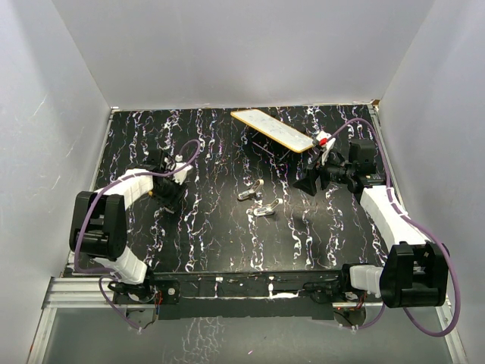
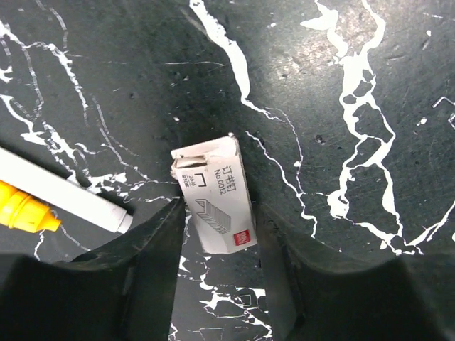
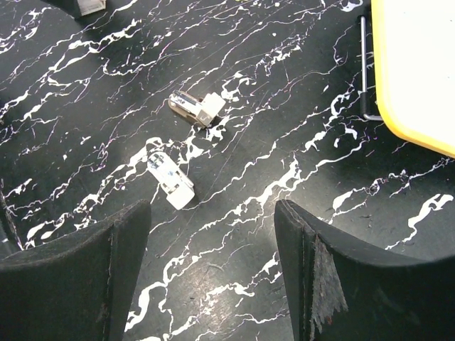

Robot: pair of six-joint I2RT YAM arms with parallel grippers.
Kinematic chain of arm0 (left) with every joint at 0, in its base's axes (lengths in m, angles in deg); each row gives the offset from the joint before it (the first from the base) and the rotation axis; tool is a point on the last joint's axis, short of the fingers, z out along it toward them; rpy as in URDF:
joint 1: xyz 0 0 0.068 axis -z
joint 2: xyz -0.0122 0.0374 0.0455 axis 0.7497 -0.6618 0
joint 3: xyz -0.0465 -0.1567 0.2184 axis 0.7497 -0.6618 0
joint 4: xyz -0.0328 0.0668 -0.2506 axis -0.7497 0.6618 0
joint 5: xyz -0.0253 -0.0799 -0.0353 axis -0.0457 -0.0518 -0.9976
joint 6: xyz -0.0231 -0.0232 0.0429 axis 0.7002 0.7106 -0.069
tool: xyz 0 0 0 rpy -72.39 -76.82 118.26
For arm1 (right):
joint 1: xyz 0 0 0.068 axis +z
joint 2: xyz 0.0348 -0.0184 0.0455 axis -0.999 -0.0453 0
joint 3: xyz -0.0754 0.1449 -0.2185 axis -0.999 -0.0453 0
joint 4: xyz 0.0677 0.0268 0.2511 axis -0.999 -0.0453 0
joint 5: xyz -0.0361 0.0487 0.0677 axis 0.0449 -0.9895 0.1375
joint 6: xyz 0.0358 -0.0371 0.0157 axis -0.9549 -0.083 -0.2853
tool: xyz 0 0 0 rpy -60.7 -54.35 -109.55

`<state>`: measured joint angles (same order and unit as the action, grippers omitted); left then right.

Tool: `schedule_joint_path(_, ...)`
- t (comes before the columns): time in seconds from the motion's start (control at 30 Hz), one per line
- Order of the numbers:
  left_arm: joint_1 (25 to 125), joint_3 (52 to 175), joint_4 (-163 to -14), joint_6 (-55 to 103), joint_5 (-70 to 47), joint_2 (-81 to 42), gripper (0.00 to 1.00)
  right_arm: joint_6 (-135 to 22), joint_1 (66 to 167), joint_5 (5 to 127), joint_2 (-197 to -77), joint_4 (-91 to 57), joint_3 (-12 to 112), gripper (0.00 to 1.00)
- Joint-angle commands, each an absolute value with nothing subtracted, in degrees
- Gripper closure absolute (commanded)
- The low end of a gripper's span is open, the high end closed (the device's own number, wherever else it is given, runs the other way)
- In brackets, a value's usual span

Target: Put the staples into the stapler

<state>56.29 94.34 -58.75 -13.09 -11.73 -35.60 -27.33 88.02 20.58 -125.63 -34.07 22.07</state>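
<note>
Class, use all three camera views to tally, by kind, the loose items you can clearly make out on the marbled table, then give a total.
Stapler parts: 2
Staple box: 1
Yellow-edged board: 1
White marker: 1
Yellow-tipped item: 1
Total: 6

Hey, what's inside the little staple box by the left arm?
The staple box lies between the left jaws, and its far end flap looks torn open. Only white cardboard shows there; whether staples are inside is hidden by its walls.
</note>
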Motion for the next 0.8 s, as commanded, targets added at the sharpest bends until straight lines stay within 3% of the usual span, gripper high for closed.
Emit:
schedule_joint_path(0.0, 56.21, 95.44, -56.76, -15.27, -16.23, -36.57, 0.61, -27.93, 87.84, 18.34, -125.02, -31.04, 22.63, 0.27)
schedule_joint_path(0.13, 56.86, 96.51, -53.74, -19.74, -23.04, -36.26, 0.69, -28.1, 88.82, 17.01, -125.8, -30.48, 23.47, 0.27)
schedule_joint_path(0.4, 66.11, 98.06, -51.45, -30.01, -29.21, -32.02, 0.7, -28.98, 99.24, 16.26, -130.55, -27.82, 27.03, 0.27)
schedule_joint_path(0.77, 74.84, 112.14, -43.97, -28.66, -30.5, -28.06, 0.67, -64.31, 111.39, 14.94, -146.85, 0.05, 30.17, 0.34)
